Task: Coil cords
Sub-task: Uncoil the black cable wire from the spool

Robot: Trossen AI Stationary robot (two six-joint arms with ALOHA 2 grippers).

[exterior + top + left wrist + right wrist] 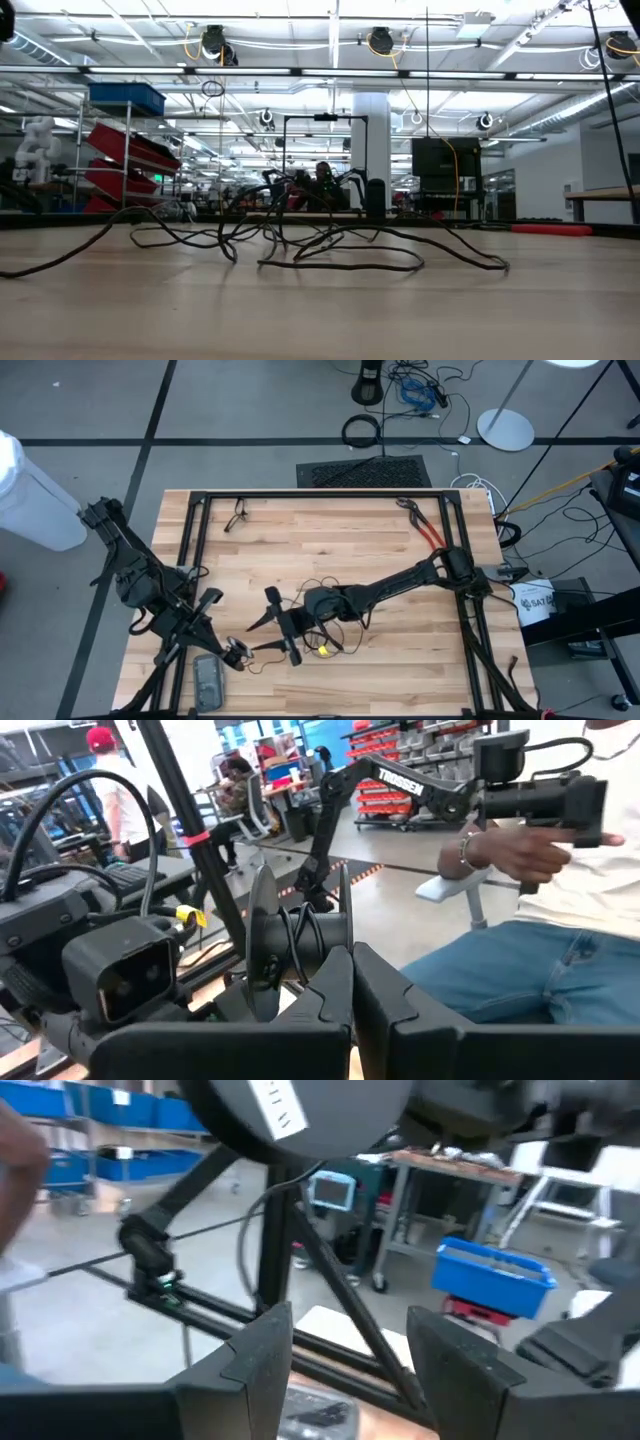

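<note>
The thin black cord point(325, 600) lies in loose, slack loops on the wooden table's middle; the low view shows the loops point(300, 250) resting flat on the top. A small yellow piece point(323, 650) sits by the strands. My right gripper point(262, 637) reaches in from the table's right, above the cord's left part. It points left and is open; the right wrist view shows nothing between its fingers point(350, 1370). My left gripper point(237, 654) is shut near the front left, pointing at the right gripper, fingers point(350, 1000) together. My left gripper is shut and a strand of the cord point(248, 664) runs close by its fingertips. I cannot tell whether it touches or holds that strand; the left wrist view shows a black spool wound with cord at the tips of the shut fingers.
Red-handled pliers point(425, 528) lie at the far right and a small black object point(237, 515) at the far left. A flat dark device point(207, 682) lies at the near edge by the left gripper. Black frame rails point(320, 493) border the table. A person point(540, 860) sits beyond it.
</note>
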